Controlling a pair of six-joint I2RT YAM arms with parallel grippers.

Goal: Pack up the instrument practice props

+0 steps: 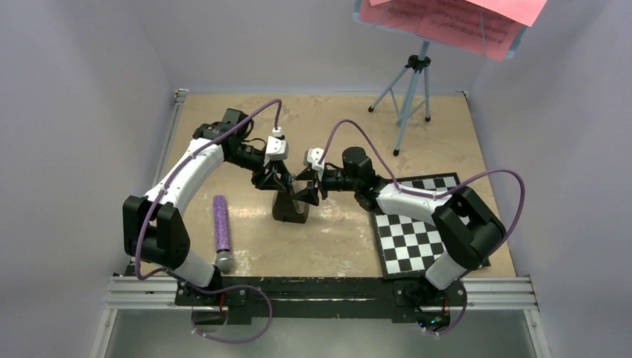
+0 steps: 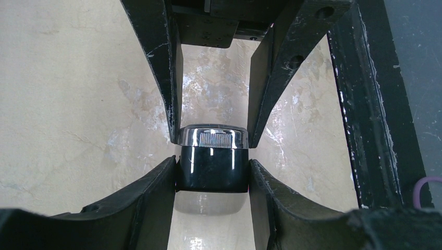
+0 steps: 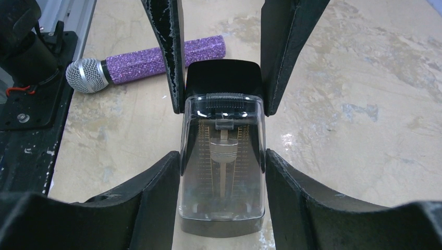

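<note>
Your left gripper has its fingers pressed on both sides of the glossy black body of the small black pyramid-shaped metronome, grasping it. Your right gripper meets it from the opposite side. Its fingers are clamped on the flanks of the clear plastic cover, and you can see the pendulum and scale through that cover. In each wrist view the other arm's fingertips reach in from the top and touch the metronome higher up.

The metronome stands upright near the middle of the beige marbled tabletop, between the two arms. To its left, well apart, a purple glitter microphone with a silver mesh head lies flat, head toward the near edge. At the near right, a black-and-white checkered board lies flat, partly under your right arm. At the far right, the tall light-blue music stand with tripod legs stands on the table, with the pink sheet-music pages on its desk.
</note>
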